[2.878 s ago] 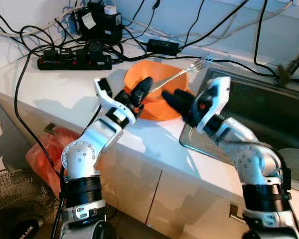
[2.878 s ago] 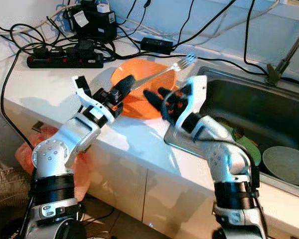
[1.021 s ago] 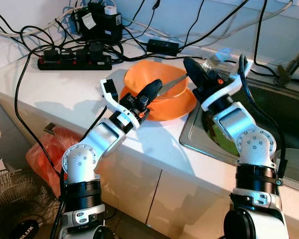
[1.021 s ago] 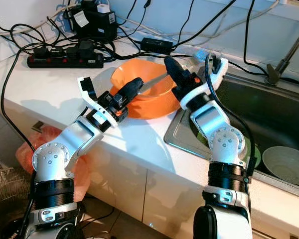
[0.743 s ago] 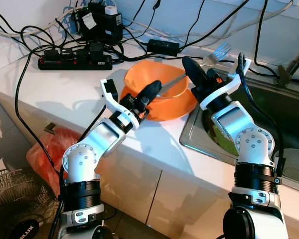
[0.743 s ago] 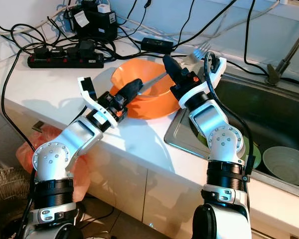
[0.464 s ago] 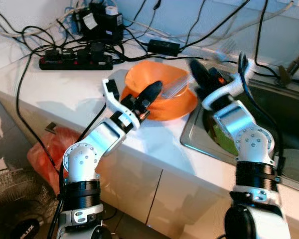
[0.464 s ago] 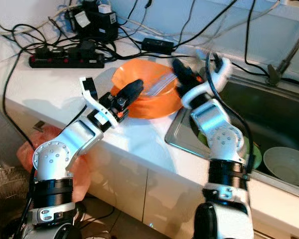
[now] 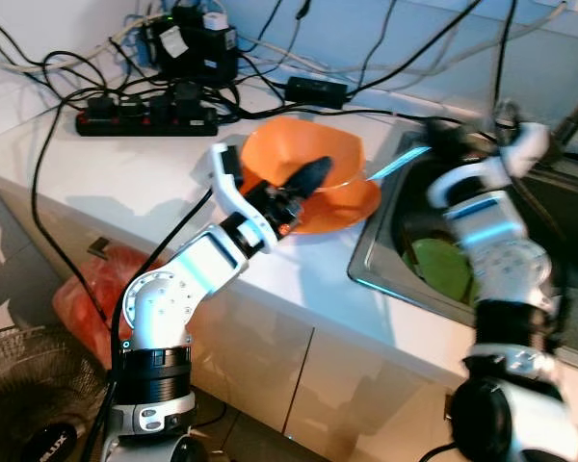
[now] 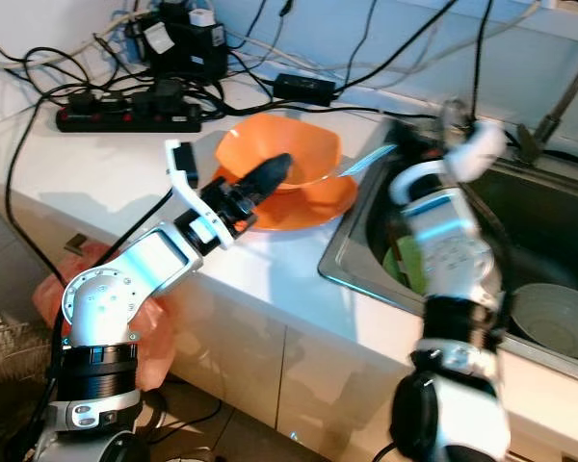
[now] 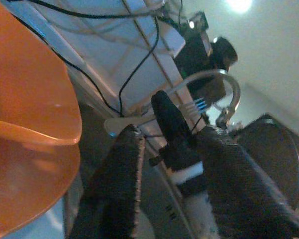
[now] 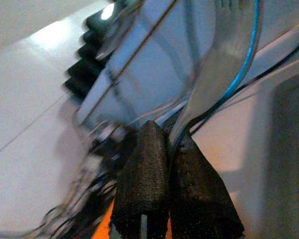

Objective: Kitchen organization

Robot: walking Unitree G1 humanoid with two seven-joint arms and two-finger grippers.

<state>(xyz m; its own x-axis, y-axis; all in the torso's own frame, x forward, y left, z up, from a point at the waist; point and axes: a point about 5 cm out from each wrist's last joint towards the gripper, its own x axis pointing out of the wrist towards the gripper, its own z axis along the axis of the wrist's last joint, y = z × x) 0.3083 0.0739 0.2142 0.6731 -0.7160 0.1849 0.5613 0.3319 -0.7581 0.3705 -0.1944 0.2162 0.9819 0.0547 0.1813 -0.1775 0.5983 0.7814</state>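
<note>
Orange bowl (image 9: 308, 159) on an orange plate (image 9: 352, 202), white counter (image 9: 125, 178), black power strip (image 9: 144, 117), green dish (image 9: 441, 269) (inside the grey sink (image 9: 366, 255)), silver fork (image 12: 224, 64).

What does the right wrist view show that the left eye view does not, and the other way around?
Right wrist view alone: the right gripper with its fingers shut on the fork, tines clear. Left eye view alone: the left gripper at the orange bowl, the sink, the green thing in it, the power strip. Both share the fork, cables and counter.
</note>
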